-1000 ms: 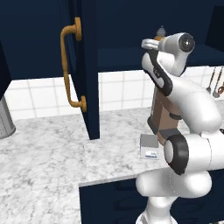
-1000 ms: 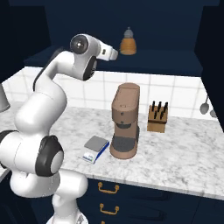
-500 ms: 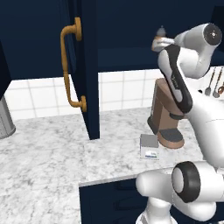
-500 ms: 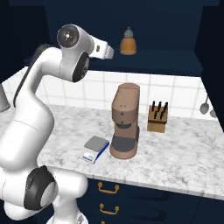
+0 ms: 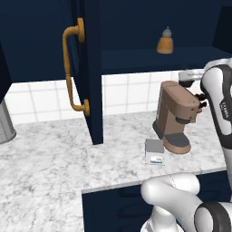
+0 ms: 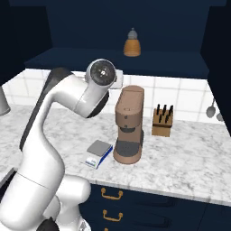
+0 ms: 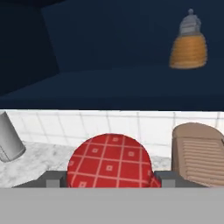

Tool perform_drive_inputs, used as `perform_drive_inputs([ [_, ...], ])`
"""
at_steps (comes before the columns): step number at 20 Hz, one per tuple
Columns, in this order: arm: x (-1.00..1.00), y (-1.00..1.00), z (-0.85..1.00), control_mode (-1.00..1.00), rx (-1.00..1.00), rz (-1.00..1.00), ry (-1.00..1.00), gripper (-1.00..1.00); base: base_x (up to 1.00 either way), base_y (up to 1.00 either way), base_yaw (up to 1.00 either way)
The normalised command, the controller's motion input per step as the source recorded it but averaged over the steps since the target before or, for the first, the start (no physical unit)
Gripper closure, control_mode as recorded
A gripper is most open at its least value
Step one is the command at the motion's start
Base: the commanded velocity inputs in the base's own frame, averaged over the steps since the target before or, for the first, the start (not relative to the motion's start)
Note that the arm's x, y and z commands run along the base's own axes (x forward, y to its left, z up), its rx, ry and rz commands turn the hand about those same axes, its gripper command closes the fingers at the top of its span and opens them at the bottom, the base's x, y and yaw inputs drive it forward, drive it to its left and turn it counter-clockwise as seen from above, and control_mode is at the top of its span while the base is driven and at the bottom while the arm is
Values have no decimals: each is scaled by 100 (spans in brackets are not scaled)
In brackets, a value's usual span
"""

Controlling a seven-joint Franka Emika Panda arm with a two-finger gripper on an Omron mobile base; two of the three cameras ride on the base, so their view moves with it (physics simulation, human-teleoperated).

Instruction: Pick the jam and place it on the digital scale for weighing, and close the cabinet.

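Red-checked jam (image 7: 109, 161) is held clamped between the tool's fingertips (image 7: 53, 179), high above the worktop (image 5: 54, 158); it could be knocked against the coffee machine (image 5: 174, 115) while lowered to the digital scale (image 5: 154, 151).

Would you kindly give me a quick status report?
Tool shut on jam, above the counter. Digital scale bare beside coffee machine. Cabinet door open.

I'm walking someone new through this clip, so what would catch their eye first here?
The red checked jam sits between the gripper fingers, close before the hand camera. Behind it an orange bottle stands alone on the open cabinet shelf. Below, the brown coffee machine towers beside the small digital scale.
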Motion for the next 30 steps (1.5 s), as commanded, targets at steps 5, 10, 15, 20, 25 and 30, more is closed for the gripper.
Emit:
perform_drive_inputs([
  [5, -26, -10, -90, -100, -8, 38, -1, 100, 0, 0, 0],
  [10, -15, 4, -100, -100, -4, 14, -2, 100, 0, 0, 0],
  [15, -1, 35, -93, -100, -3, 1, -2, 100, 0, 0, 0],
  [20, 15, 18, -70, -100, -2, 0, 3, 100, 0, 0, 0],
  [25, 19, 15, -39, -100, -2, 0, 12, 100, 0, 0, 0],
  [30, 26, 1, -28, -100, 0, 4, 12, 100, 0, 0, 0],
])
